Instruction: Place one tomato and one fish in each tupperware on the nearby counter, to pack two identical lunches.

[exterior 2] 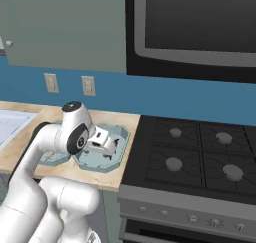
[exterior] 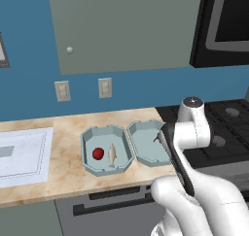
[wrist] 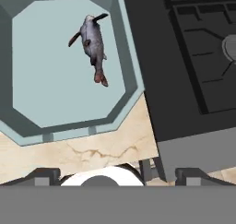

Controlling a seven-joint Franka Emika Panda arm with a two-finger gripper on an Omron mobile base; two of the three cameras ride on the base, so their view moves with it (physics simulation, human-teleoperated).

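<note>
Two pale teal tupperware sit side by side on the beige counter point(exterior: 63, 169). The left tupperware point(exterior: 89, 138) holds a red tomato point(exterior: 98, 154) and a slim pale fish point(exterior: 112, 155). The right tupperware point(exterior: 144, 150) point(wrist: 60, 103) is partly behind my arm. In it lies a grey fish point(wrist: 93, 45) with a reddish tail, and a dark bit of this fish point(exterior: 156, 139) peeks out beside the arm. My gripper point(exterior 2: 110, 146) point(wrist: 118, 174) hovers over that right tupperware point(exterior 2: 102, 162), open, its fingertips point(wrist: 44, 174) wide apart with nothing between them.
A black gas stove point(exterior 2: 200, 157) point(wrist: 193, 57) borders the right tupperware on the right. A flat white sink point(exterior: 19, 157) lies at the counter's left end. Two wall outlets point(exterior: 104, 87) and a grey cabinet point(exterior: 121, 26) are behind, with a dark microwave point(exterior 2: 200, 22) above the stove.
</note>
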